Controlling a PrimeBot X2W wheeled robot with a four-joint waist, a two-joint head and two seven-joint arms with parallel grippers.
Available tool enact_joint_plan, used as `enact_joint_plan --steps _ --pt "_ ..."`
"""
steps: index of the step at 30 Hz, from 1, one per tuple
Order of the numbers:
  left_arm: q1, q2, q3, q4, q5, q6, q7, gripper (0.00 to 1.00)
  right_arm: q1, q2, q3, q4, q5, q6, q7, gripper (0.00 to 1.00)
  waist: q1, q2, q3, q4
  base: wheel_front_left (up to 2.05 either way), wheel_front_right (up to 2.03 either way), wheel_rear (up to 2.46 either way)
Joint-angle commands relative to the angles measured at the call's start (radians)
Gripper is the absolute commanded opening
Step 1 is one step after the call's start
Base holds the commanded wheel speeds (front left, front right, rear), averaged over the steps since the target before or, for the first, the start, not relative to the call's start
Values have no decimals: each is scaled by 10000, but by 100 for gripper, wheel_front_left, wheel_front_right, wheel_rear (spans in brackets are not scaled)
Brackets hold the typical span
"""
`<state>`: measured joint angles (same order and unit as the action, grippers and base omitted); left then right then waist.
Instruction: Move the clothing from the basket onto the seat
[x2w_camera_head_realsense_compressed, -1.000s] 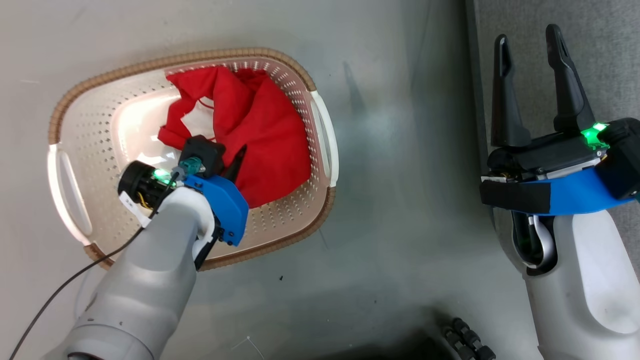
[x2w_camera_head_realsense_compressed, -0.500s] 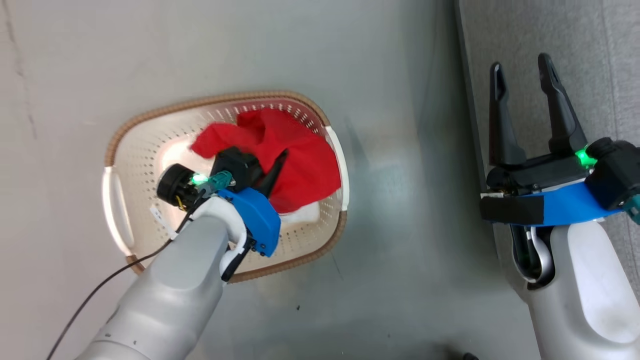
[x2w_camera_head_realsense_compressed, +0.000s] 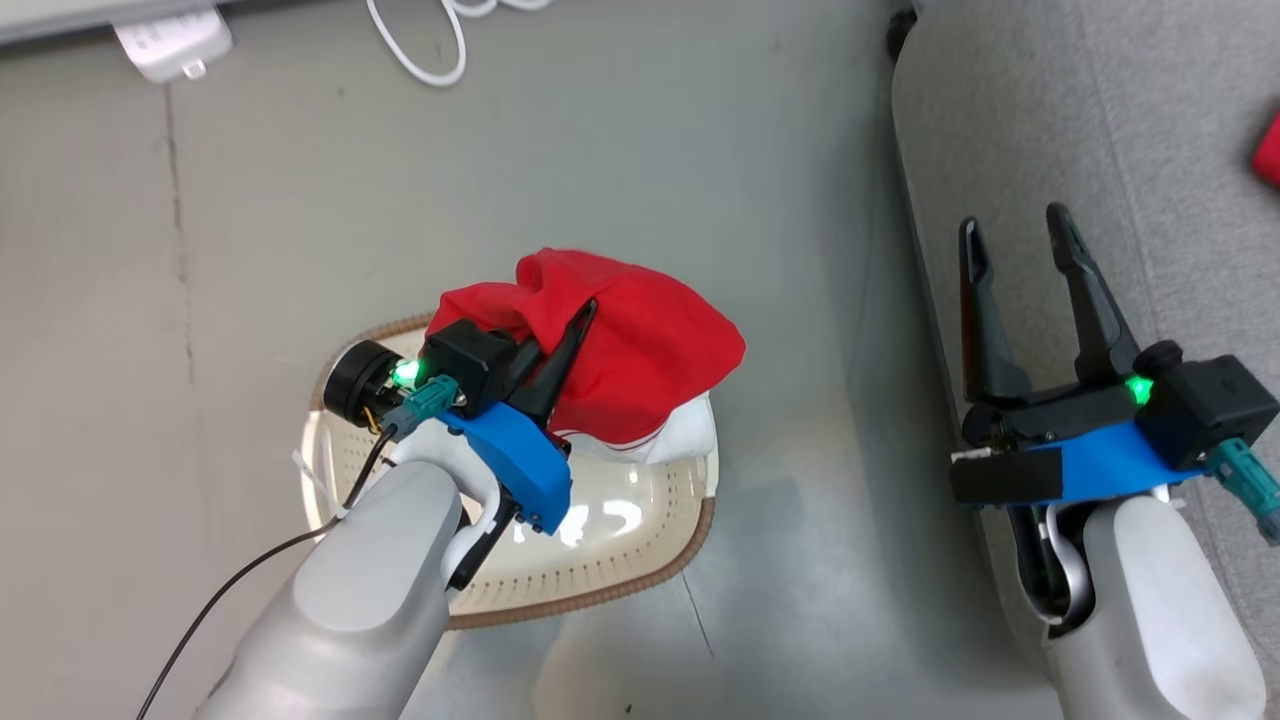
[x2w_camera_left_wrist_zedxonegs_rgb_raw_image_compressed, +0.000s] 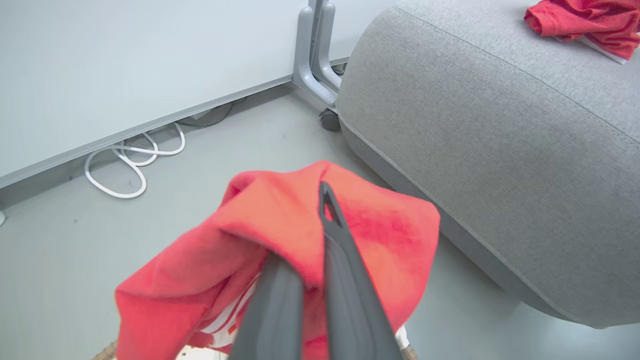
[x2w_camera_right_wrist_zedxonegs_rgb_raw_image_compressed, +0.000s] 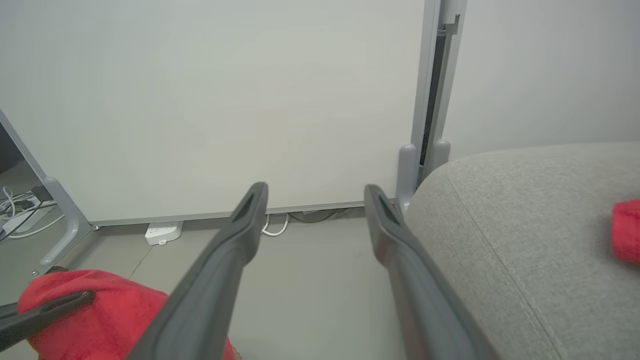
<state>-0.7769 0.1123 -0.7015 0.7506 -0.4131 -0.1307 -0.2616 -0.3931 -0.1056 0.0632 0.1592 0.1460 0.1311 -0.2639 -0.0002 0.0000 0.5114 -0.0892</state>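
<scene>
1. Because the red garment (x2w_camera_head_realsense_compressed: 650, 360) sags in loose folds from the left pincer (x2w_camera_head_realsense_compressed: 572, 335), which is clenched on a bunched ridge of the cloth, I judge it light, soft and limp.
2. It hangs above the basket (x2w_camera_head_realsense_compressed: 600, 590), which sits on the floor, and its white panel (x2w_camera_head_realsense_compressed: 690, 440) droops lowest, near the basket's edge on the side of the seat (x2w_camera_head_realsense_compressed: 1050, 130).
3. A gathered fold looks like the safest place to hold it. A single thin edge might slip free, and trailing cloth could catch on the rim.
4. A second red garment (x2w_camera_left_wrist_zedxonegs_rgb_raw_image_compressed: 585, 22) lies on the seat, well apart from the first.
5. The right pincer (x2w_camera_head_realsense_compressed: 1014, 225) is released, its fingers spread wide over the seat's near edge and holding nothing.
6. No brand, label or writing can be read anywhere. The left wrist view shows only white stripes on the cloth.
</scene>
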Motion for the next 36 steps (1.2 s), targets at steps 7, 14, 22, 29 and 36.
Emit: enact_joint_plan --steps 7,14,22,29,36 --pt "423 42 584 -891 590 11 -49 0 660 80 -7 279 34 -9 -8 100 2 0 -1506 157 0 0 0" --pt "456 -33 822 -1474 830 10 -49 0 1146 122 3 449 2 -7 -8 100 2 0 -2348 256 0 0 0" --pt "582 -144 813 -2051 803 10 -50 0 1801 150 44 657 -25 -7 -8 100 2 0 -3354 332 0 0 0" --pt "742 -169 719 -2312 743 10 -50 0 2317 180 83 789 -42 -7 -8 100 2 0 -4054 378 0 0 0" --pt "931 -150 661 -2403 717 10 -50 0 2622 177 194 785 -29 -7 -8 100 2 0 -4351 405 0 0 0"
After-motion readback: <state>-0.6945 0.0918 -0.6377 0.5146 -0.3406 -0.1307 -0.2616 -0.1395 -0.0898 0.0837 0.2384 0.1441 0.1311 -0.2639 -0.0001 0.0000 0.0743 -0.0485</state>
